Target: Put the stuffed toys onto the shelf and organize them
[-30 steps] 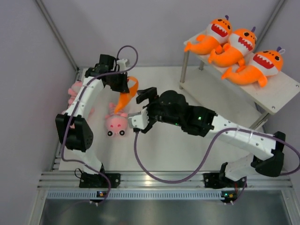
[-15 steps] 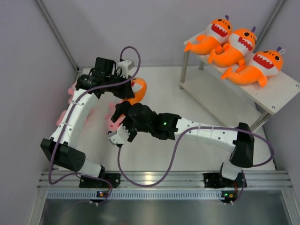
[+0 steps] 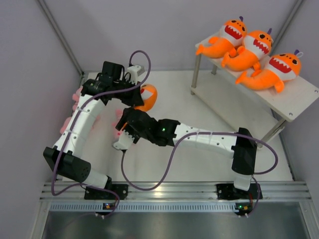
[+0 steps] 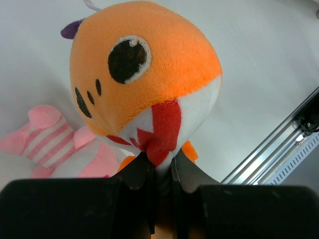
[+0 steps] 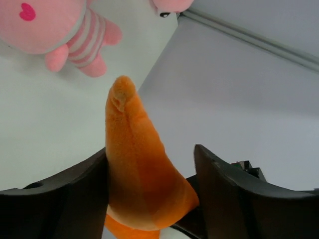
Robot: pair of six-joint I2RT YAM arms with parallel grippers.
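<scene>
My left gripper (image 3: 135, 95) is shut on the mouth of an orange shark plush (image 3: 147, 95), held above the table at the back left. The left wrist view shows the fingertips (image 4: 175, 164) pinching its red and white face (image 4: 144, 74). My right gripper (image 3: 125, 119) reaches in from the right, just below it. In the right wrist view the gripper (image 5: 152, 154) is open around the shark's orange tail (image 5: 134, 174); the left finger touches the tail and the right finger stands apart. Three more orange sharks (image 3: 256, 50) lie in a row on the shelf's top board (image 3: 299, 94).
Pink striped plush lie on the table at the left wall (image 3: 77, 95) and under my right gripper (image 3: 117, 125); one shows in the left wrist view (image 4: 55, 144) and in the right wrist view (image 5: 55, 30). The shelf's lower board (image 3: 234, 107) stands at the right. An aluminium rail (image 3: 174, 189) runs along the near edge.
My left gripper has lifted and turned the orange shark, so its head now faces up. My right arm has stretched left, bringing its open gripper around the shark's tail.
</scene>
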